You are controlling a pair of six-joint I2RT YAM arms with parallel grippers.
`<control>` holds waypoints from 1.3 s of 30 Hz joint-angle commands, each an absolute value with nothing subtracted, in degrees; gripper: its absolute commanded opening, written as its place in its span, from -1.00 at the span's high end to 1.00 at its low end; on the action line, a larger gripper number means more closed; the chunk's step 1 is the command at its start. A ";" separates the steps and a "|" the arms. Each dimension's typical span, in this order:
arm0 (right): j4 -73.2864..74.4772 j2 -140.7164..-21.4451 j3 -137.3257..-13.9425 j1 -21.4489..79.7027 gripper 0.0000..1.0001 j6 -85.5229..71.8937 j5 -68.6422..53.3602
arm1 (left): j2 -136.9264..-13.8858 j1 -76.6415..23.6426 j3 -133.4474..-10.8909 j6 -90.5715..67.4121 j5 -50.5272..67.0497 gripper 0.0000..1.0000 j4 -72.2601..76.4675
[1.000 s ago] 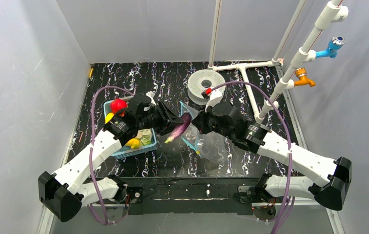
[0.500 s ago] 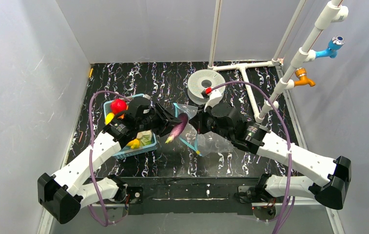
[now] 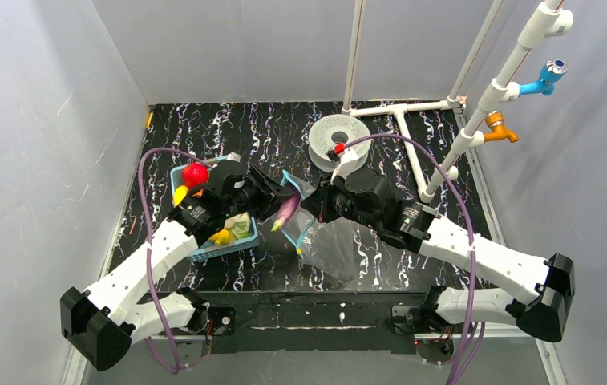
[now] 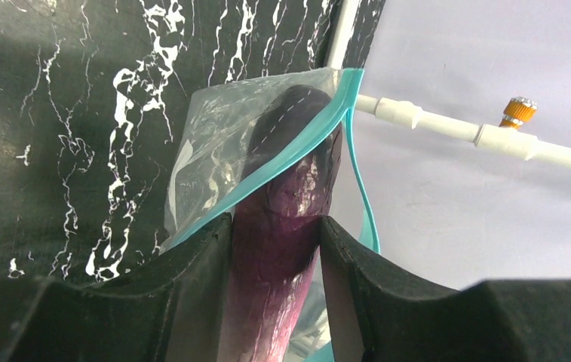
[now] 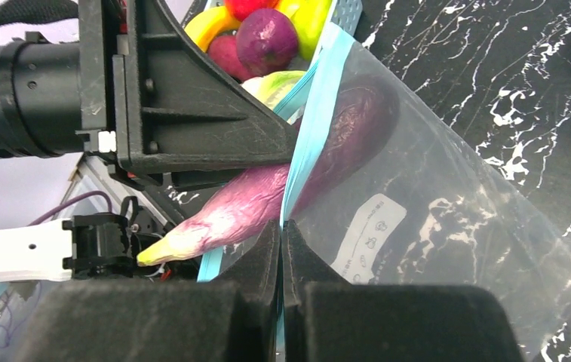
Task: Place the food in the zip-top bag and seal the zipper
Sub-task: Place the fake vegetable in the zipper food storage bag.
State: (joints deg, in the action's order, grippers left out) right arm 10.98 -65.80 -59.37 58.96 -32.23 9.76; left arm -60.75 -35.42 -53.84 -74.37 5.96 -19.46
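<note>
My left gripper (image 4: 276,235) is shut on the purple eggplant (image 4: 286,204), whose front end pokes past the light-blue zipper (image 4: 297,151) into the clear zip-top bag (image 4: 218,139). My right gripper (image 5: 282,230) is shut on the zipper (image 5: 314,113) at the bag's mouth and holds it up. The eggplant (image 5: 263,197) crosses that strip, its yellow stem end outside the bag (image 5: 448,226). From above, the left gripper (image 3: 274,200) and right gripper (image 3: 313,206) face each other over the eggplant (image 3: 288,211); the bag (image 3: 333,245) hangs down to the table.
The blue lattice basket (image 3: 204,250) lies under the left arm with a red fruit (image 3: 196,174), a yellow piece (image 3: 220,236) and a pale-green cabbage (image 3: 240,226). A white round disc (image 3: 338,138) and white pipes (image 3: 402,112) stand behind the right arm.
The right gripper has carried the bag's mouth leftwards over the eggplant, so more of the eggplant lies inside. The left gripper has shifted slightly left. Both grips are unchanged.
</note>
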 commanded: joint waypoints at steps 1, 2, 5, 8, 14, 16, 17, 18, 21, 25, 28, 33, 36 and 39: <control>5.88 -65.06 -60.77 59.24 0.97 -34.24 8.16 | -57.77 -35.55 -51.98 -73.60 0.92 0.55 -18.81; 5.89 -65.34 -60.86 59.24 0.97 -34.24 8.00 | -57.66 -35.59 -51.75 -73.88 0.88 0.53 -18.81; 6.46 -66.27 -61.49 59.28 0.97 -34.35 7.52 | -57.70 -35.59 -51.66 -74.34 1.29 0.34 -18.72; 6.58 -66.58 -61.44 59.25 0.97 -34.34 7.55 | -57.66 -35.60 -51.85 -74.36 1.97 -0.10 -19.09; 7.09 -66.23 -60.86 59.26 0.97 -33.99 9.08 | -54.81 -35.59 -52.46 -73.19 2.55 -0.65 -21.05; 7.21 -66.08 -60.74 59.24 0.97 -33.84 9.49 | -53.39 -35.51 -52.47 -70.54 2.55 -0.68 -21.14; 7.35 -65.94 -60.67 59.24 0.97 -33.66 9.67 | -52.56 -35.51 -52.49 -69.26 2.38 -0.68 -21.32; 7.54 -65.72 -60.60 59.24 0.97 -33.48 9.85 | -51.70 -35.51 -52.62 -67.67 2.07 -0.68 -21.77; 8.18 -65.23 -60.41 59.24 0.97 -32.91 10.71 | -49.28 -35.42 -52.83 -62.11 1.79 -0.72 -22.80; 9.32 -64.22 -59.87 59.24 0.97 -32.32 12.17 | -48.11 -35.42 -56.33 -52.48 0.95 -0.82 -28.82; 9.51 -63.09 -58.81 59.24 0.97 -32.18 13.14 | -48.98 -35.42 -61.16 -44.86 -2.31 -0.88 -36.68; 10.25 -61.80 -58.25 59.20 0.97 -32.13 15.19 | -49.44 -35.41 -65.80 -39.30 -5.84 -0.89 -45.71; 10.34 -60.45 -59.72 58.11 0.97 -32.87 13.55 | -47.74 -35.44 -63.98 -40.15 -4.55 -0.87 -43.62; 8.81 -60.84 -60.95 55.65 0.97 -33.81 9.06 | -47.73 -35.41 -60.11 -44.17 2.24 -0.84 -36.67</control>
State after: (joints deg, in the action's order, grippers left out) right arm 11.20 -62.15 -58.28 58.06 -32.95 12.56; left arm -48.23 -35.42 -63.51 -43.13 -2.90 -40.23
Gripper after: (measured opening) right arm 0.028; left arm 0.930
